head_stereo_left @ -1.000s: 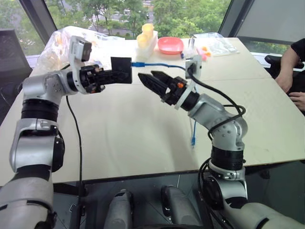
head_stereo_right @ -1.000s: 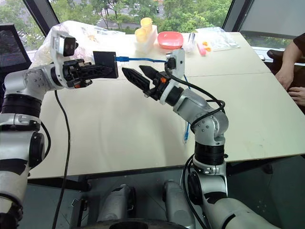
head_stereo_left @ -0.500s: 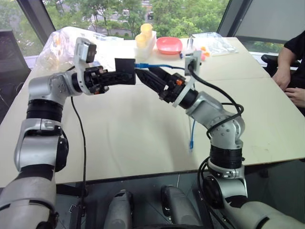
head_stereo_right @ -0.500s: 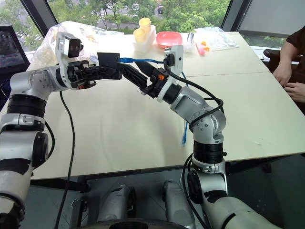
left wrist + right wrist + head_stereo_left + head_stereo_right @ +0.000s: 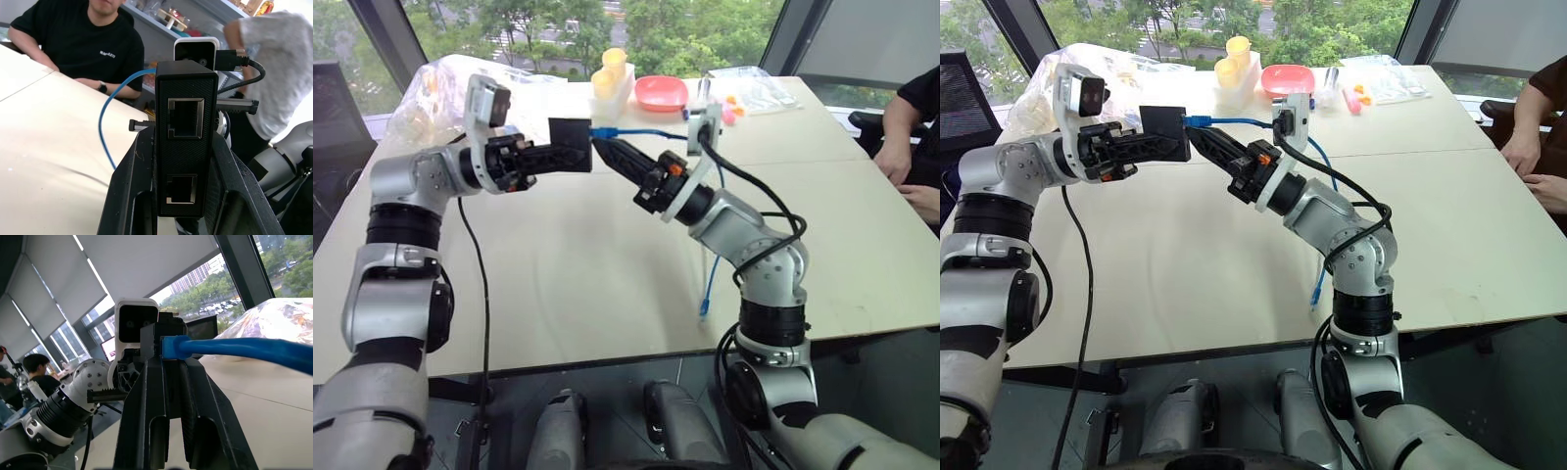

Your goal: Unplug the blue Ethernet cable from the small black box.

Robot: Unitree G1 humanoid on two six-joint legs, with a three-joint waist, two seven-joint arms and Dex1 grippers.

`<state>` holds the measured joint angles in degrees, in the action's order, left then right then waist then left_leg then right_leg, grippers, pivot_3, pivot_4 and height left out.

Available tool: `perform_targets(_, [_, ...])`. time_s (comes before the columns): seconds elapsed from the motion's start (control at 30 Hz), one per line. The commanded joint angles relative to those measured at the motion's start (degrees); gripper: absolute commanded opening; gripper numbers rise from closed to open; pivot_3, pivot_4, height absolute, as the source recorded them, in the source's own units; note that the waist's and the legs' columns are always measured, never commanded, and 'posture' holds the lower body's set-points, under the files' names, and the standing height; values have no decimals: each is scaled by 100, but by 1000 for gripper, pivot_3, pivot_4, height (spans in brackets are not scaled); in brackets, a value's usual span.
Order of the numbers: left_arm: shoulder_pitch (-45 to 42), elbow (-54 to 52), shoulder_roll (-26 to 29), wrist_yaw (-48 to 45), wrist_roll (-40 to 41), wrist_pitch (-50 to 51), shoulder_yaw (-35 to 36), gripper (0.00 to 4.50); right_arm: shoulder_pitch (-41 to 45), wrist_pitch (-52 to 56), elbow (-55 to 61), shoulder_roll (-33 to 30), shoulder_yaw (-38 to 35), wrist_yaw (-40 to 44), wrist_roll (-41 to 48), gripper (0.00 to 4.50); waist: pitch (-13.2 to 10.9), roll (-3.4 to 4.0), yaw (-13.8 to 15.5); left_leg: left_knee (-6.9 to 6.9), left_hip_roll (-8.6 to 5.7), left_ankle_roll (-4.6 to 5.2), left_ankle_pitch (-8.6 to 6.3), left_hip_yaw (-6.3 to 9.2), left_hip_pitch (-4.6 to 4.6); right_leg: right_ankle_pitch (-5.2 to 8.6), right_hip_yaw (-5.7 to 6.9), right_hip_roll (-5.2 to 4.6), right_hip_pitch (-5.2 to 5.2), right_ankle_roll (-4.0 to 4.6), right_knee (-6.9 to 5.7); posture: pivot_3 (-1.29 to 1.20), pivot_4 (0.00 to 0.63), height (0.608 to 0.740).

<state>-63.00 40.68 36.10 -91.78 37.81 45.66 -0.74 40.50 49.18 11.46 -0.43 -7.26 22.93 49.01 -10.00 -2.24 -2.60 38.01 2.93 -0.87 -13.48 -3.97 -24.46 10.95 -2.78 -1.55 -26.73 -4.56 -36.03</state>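
The small black box hangs in the air over the far half of the table, my left gripper shut on it; two empty ports face the left wrist camera. The blue Ethernet cable is plugged into the box's right side. From there it runs right, passes behind my right arm and drops to a loose plug hanging near the table's front. My right gripper is shut at the cable's plug right next to the box, the blue plug sitting at its fingertips.
The pale table carries a pink bowl, stacked yellow cups and clear plastic bags along its far edge. A seated person's arm rests at the right edge. Another person stands off to the right.
My right gripper, open a second ago, has slid up and left to the plug at the box and closed there. The left gripper still holds the box.
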Motion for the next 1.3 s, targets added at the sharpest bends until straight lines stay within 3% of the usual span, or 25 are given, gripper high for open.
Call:
perform_targets(0.03, [-57, -133, -12, -72, -41, -55, 88, 533, -8, -60, 122, 95, 13, -86, 206, 410, 0, 0, 0, 0, 0, 0, 0, 0, 0, 0, 0, 0, 0, 0, 0, 0, 150, 740])
perform_targets(0.13, [-77, -108, -25, -72, -81, -64, 114, 533, -60, -41, 110, 97, 94, -166, 187, 1659, 0, 0, 1, 0, 0, 0, 0, 0, 0, 0, 0, 0, 0, 0, 1, 0, 150, 740])
perform_targets(0.3, [-89, -85, -50, -72, -127, -63, 147, 533, 5, -162, 1, 172, 33, -319, 202, 4197, 0, 0, 0, 0, 0, 0, 0, 1, 0, 0, 0, 0, 0, 0, 1, 0, 150, 740])
perform_targets(0.33, [-86, -83, -52, -72, -131, -63, 153, 533, 21, -180, -20, 190, 12, -346, 211, 4434, 0, 0, 0, 0, 0, 0, 0, 1, 0, 0, 0, 0, 0, 0, 1, 0, 150, 740])
perform_targets(1.0, [-3, -165, -85, -71, -199, 0, 278, 533, -17, -258, -143, 222, -26, -421, 626, 4434, 0, 0, -1, -1, 0, 0, 0, 2, 0, 0, 0, 0, 0, 0, 1, 0, 150, 740])
perform_targets(1.13, [17, -199, -79, -71, -193, 22, 256, 533, 24, -350, -218, 299, -54, -468, 643, 3187, 0, 0, -1, -1, 0, 0, 0, 2, 0, 0, 0, 0, 0, 0, 2, 0, 150, 740])
perform_targets(1.3, [23, -208, -78, -71, -206, 33, 254, 533, 26, -402, -232, 323, -99, -487, 700, 798, 0, 0, -5, -1, 0, 0, 0, 2, 0, 0, 0, 0, 0, 0, 2, 0, 150, 740])
